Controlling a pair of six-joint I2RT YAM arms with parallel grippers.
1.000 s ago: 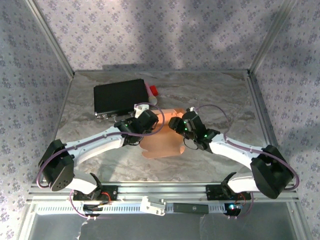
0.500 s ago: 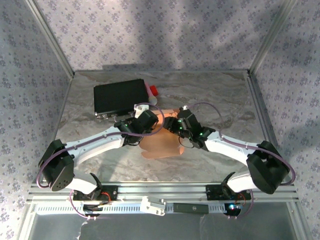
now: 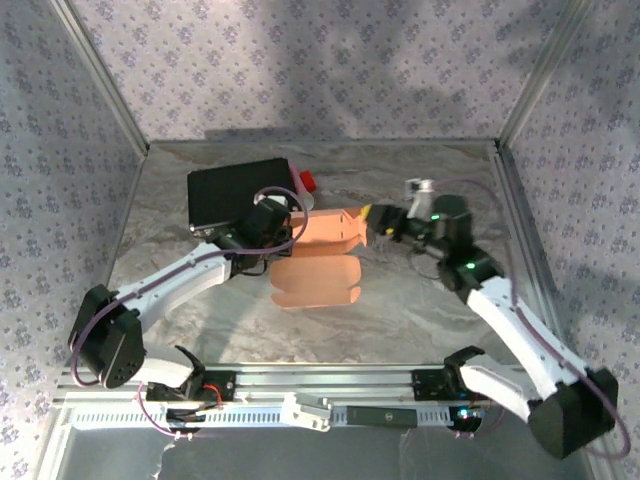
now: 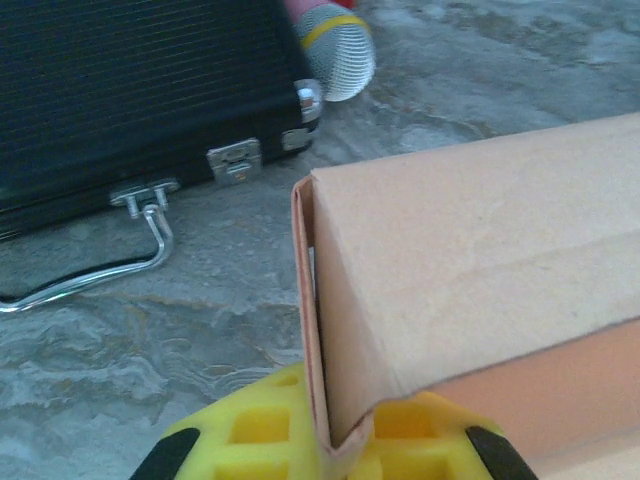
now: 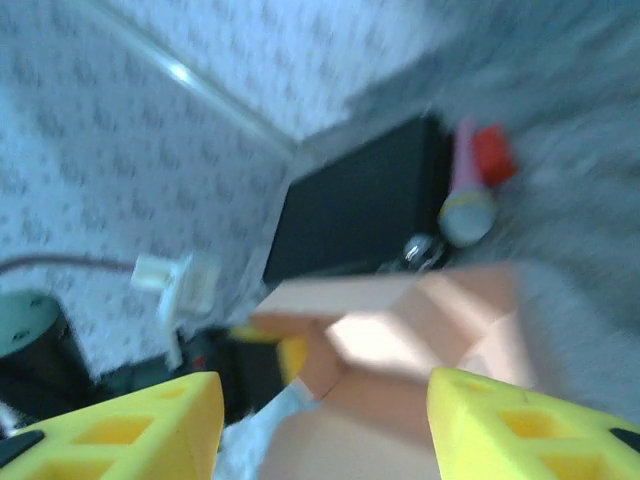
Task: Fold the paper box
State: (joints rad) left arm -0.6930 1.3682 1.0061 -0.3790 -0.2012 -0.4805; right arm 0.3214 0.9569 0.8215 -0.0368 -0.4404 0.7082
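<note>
Left jaws: clamped on paper box [image 4: 470, 260], pinching wall edge at near corner. Hold pinch firm, no twist; thin card likely creases.
Right jaws: apart, empty, just off box's right end. Bring them square onto end flap and press along crease, not across it.
Box sits mid-counter [image 3: 420, 320], one part raised, one panel flat toward arm bases. Interior visible.
Black case [image 3: 238, 195] beyond left jaws: latched shut, contents unseen.
</note>
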